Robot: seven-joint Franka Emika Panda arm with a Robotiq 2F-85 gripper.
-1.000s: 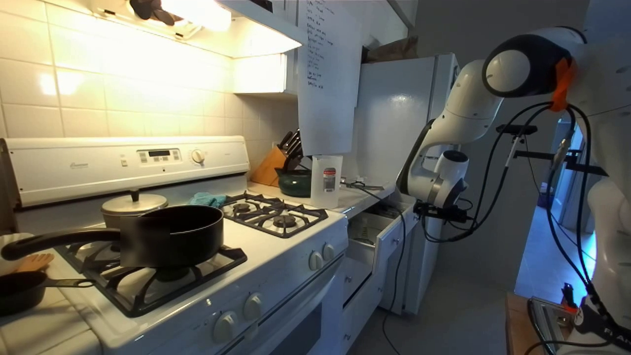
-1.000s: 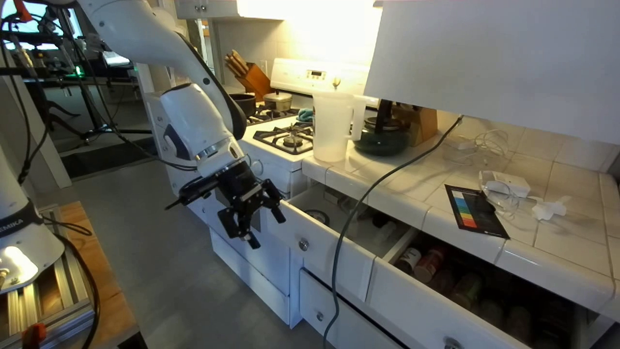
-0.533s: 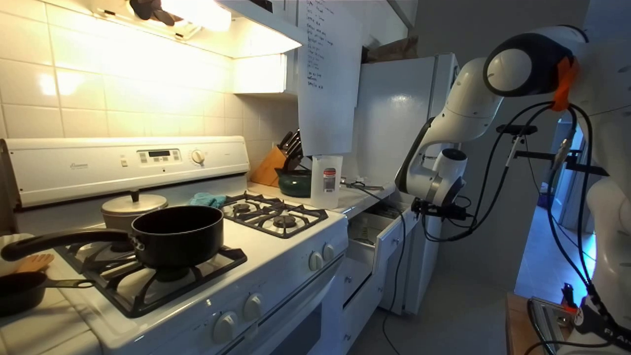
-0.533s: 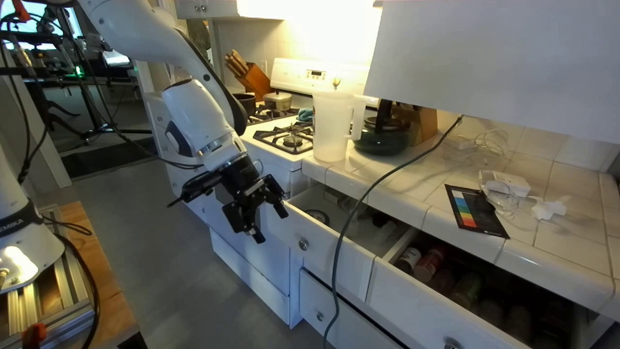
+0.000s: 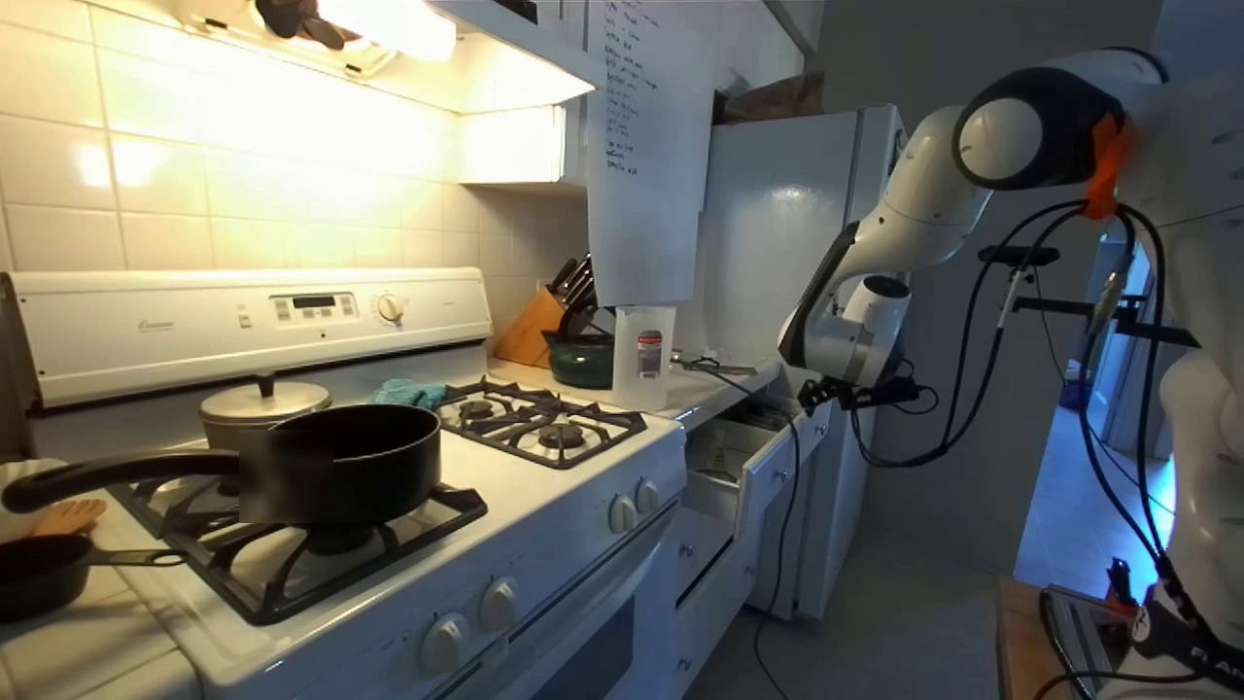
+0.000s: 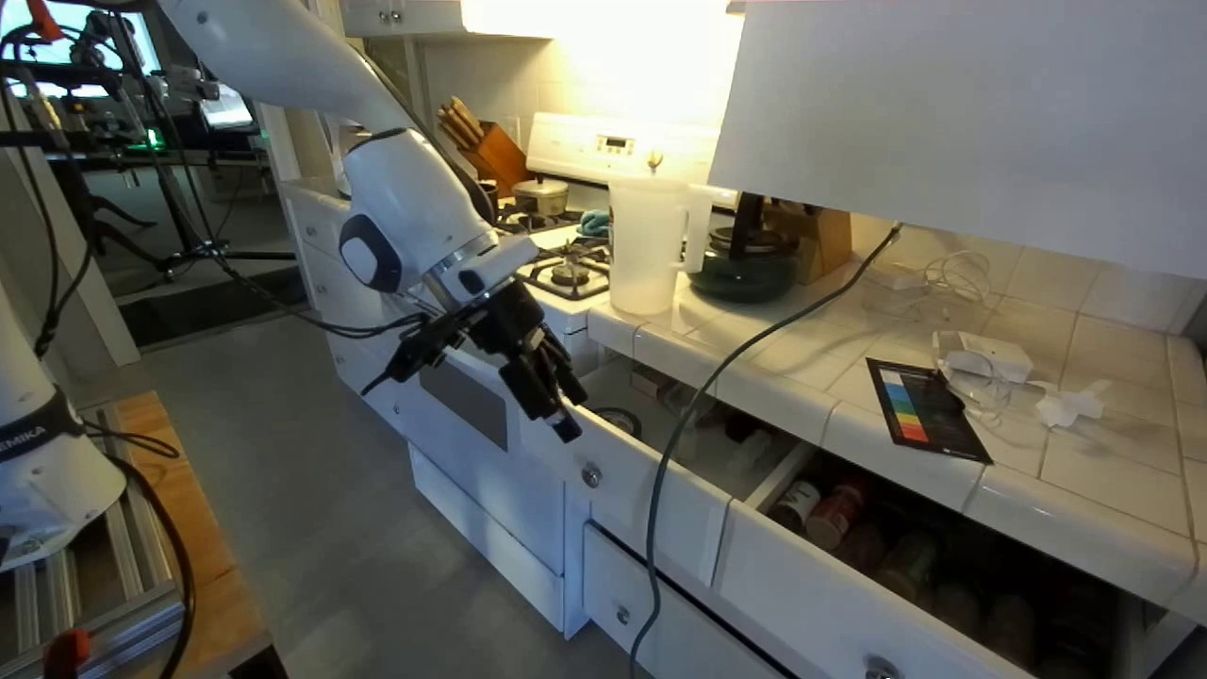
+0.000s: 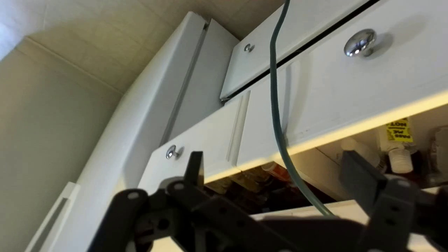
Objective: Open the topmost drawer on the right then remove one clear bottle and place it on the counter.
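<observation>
Gripper (image 7: 276, 169) stood spread, holding nothing. White-capped bottle (image 7: 399, 141) in open drawer (image 7: 350, 92) judged light, stiff, smooth (likely slippery); grasp across its body seemed best.

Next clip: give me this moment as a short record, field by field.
Gripper: jaws apart, holding nothing
Stove-side top drawer: pulled open; yellow-labelled bottle inside
Farther top drawer: pulled open; containers inside
Counter: pitcher, green pot, colour-striped card on it
Cord: hangs over the stove-side front
Task stage: drawers open, no bottle in the jaws
</observation>
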